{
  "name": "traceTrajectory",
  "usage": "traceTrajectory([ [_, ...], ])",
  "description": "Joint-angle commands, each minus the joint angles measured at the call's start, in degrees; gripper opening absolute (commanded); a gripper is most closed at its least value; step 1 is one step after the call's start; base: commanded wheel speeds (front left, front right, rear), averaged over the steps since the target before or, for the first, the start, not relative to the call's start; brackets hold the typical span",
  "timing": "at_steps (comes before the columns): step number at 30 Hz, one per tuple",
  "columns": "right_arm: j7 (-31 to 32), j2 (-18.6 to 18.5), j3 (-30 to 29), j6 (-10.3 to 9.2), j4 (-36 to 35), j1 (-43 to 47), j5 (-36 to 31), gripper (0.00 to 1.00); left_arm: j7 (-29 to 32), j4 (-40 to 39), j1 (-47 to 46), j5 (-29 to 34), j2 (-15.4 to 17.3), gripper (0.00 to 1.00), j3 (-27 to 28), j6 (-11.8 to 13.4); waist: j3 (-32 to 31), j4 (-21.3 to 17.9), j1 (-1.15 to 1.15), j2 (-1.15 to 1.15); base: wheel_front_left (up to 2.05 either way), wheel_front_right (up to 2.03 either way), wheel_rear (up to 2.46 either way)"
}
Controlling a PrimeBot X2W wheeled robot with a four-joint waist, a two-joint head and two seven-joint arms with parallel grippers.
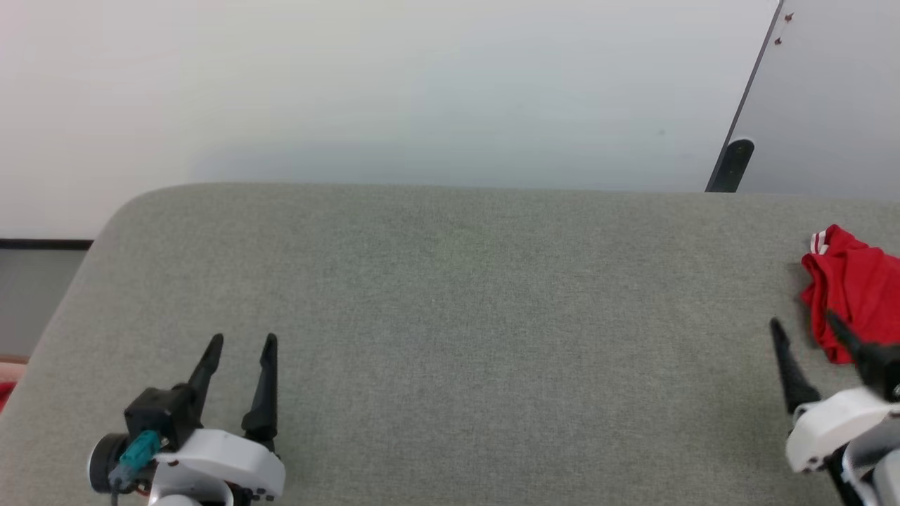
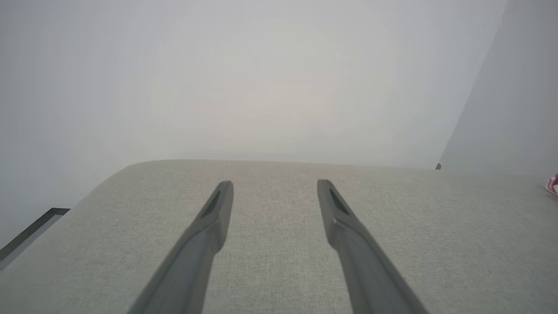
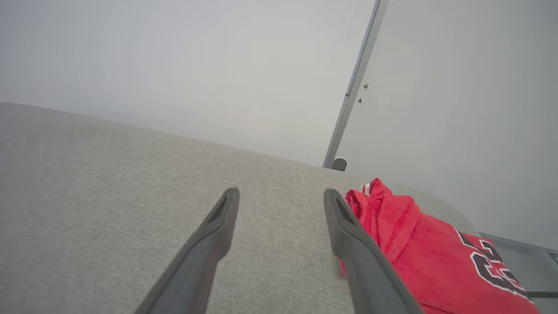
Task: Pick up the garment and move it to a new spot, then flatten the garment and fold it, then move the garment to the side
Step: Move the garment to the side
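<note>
The garment (image 1: pixel 854 288) is a crumpled red shirt with white-striped trim, lying at the right edge of the grey fabric-covered table (image 1: pixel 450 295). In the right wrist view the garment (image 3: pixel 427 253) shows black white-outlined lettering. My right gripper (image 1: pixel 805 330) stands open just left of the heap, its right finger over the cloth's edge and nothing between the fingers. It appears as the right gripper (image 3: pixel 281 196) in its own wrist view too. Far off at the lower left, my left gripper (image 1: pixel 242 344) is open and empty. A sliver of the garment (image 2: pixel 552 185) shows at the left wrist view's right edge.
A pale wall stands behind the table. A grey panel with a dark edge (image 1: pixel 745 105) rises at the back right. The table's rounded back-left corner (image 1: pixel 133 204) drops to floor at the left. A wide stretch of bare fabric lies between the two grippers.
</note>
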Motion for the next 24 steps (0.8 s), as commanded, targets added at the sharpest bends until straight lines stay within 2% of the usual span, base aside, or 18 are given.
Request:
traceTrajectory([
  [1, -0.4, 0.7, -0.2, -0.07, -0.6, 1.2, -0.4, 1.00, 0.0, -0.5, 0.8, 0.1, 0.2, 1.00, 0.2, -0.1, -0.4, -0.1, 0.00, 0.00, 0.00, 0.00, 0.00],
  [12, -0.8, 7.1, -3.8, -0.07, -8.6, 10.5, -4.1, 1.00, 0.0, -3.5, 5.2, -0.5, 0.6, 1.00, 1.0, -0.1, -1.2, -0.5, 0.00, 0.00, 0.00, 0.00, 0.00],
  [20, -0.8, 9.5, -5.2, -0.07, -12.4, 14.0, -5.9, 1.00, 0.0, -3.3, 7.5, -3.2, -0.2, 1.00, 0.8, -0.1, -1.6, -0.7, 0.00, 0.00, 0.00, 0.00, 0.00],
  [24, -0.8, 10.1, -5.3, -0.07, -13.3, 14.6, -6.6, 1.00, 0.0, -2.5, 7.8, -5.2, 0.8, 1.00, -0.5, -0.1, -1.5, -0.8, 0.00, 0.00, 0.00, 0.00, 0.00],
])
